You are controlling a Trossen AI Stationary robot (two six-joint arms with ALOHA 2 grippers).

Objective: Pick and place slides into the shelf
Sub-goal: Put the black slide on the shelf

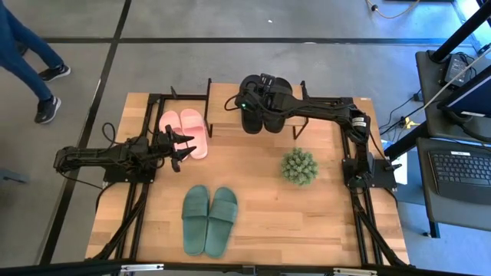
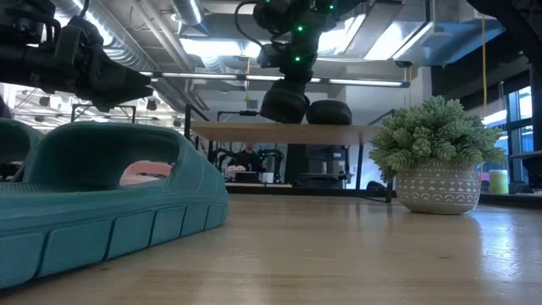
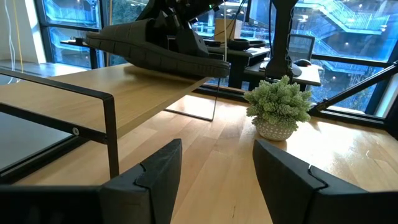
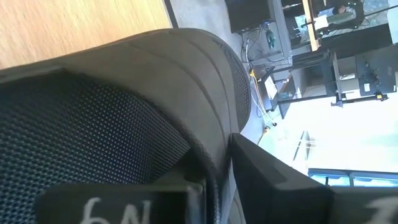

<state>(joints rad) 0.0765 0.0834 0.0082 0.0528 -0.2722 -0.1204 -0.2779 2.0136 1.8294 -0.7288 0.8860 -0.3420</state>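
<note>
The black slides (image 1: 265, 107) sit side by side on the shelf's (image 1: 222, 92) plank top at the table's far side. My right gripper (image 1: 257, 96) is over them, shut on the left one (image 3: 155, 53). The pink slides (image 1: 184, 130) lie on the table just left of the shelf. My left gripper (image 1: 182, 147) hovers open at their near right edge, touching nothing. Its fingers point right, across the table in front of the shelf (image 3: 143, 93). The green slides (image 1: 209, 218) lie soles down near the table's near edge. My right gripper holds the left black slide by its strap (image 4: 205, 74), coming from above and slanted, nearer level than straight down. One finger (image 4: 280, 180) stands outside the strap's edge and the other sits against the footbed side. Whether the sole rests on the plank or hangs just over it, I cannot tell.
A potted spiky green plant (image 1: 299, 165) stands on the table near the shelf's right end. Bare tabletop lies between the plant, the green slides and the shelf. A person's legs (image 1: 34, 61) show on the floor beyond the table's far left corner.
</note>
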